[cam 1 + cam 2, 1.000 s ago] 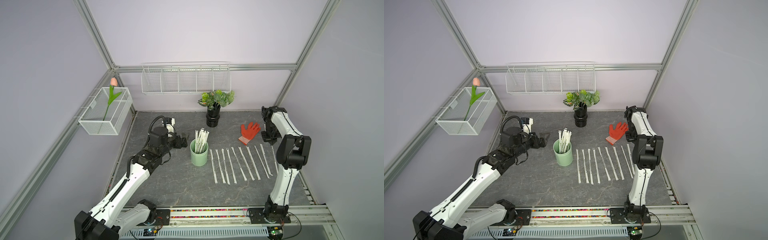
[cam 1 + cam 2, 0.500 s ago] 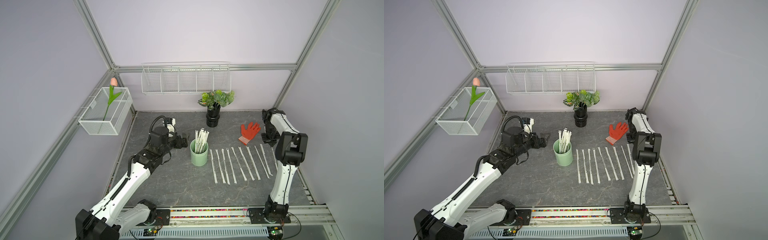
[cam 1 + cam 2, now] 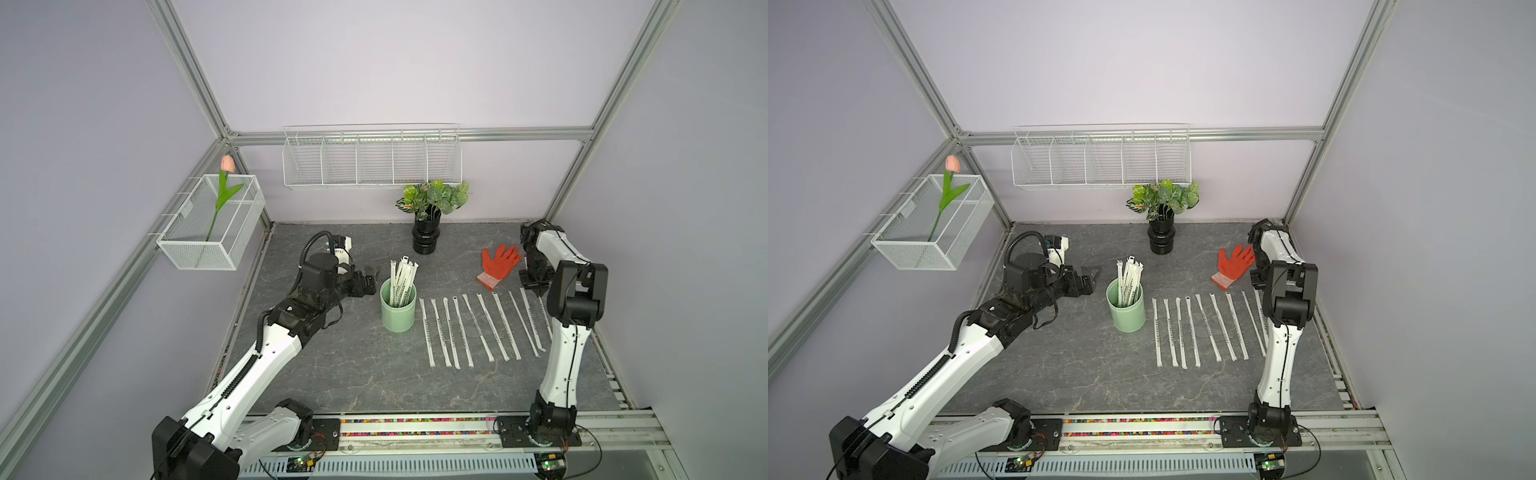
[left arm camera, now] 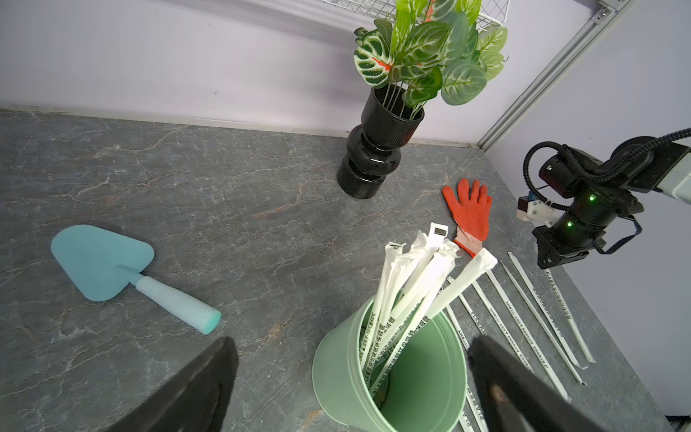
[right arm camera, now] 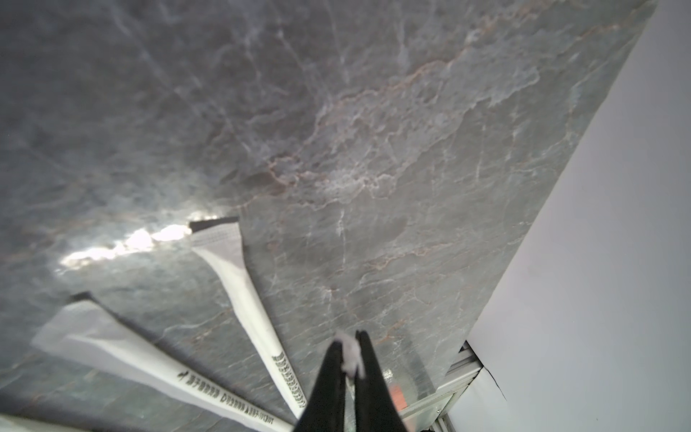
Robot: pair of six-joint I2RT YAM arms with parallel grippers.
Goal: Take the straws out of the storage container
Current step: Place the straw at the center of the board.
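Observation:
The storage container, a mint-green cup [image 3: 397,316] [image 3: 1126,313] [image 4: 336,359], stands upright on the grey table with several wrapped straws [image 3: 401,278] [image 3: 1129,278] [image 4: 418,276] sticking out of it. More straws [image 3: 478,328] [image 3: 1208,328] lie in a row to its right. My left gripper [image 3: 372,276] [image 3: 1094,276] [image 4: 353,342] is open just left of the cup, with nothing between its fingers. My right gripper [image 3: 540,291] [image 5: 351,344] hangs low at the row's right end, shut on the white paper tip of a straw.
A black vase with green leaves [image 3: 426,239] stands at the back. An orange glove [image 3: 498,266] lies near the right arm. A teal trowel [image 4: 112,269] lies by the left arm. Wire baskets [image 3: 370,158] hang on the walls; the right wall [image 5: 598,262] is close to the right gripper.
The right arm has shifted a little, its gripper sinking toward the table at the row's right end. The left arm has barely moved.

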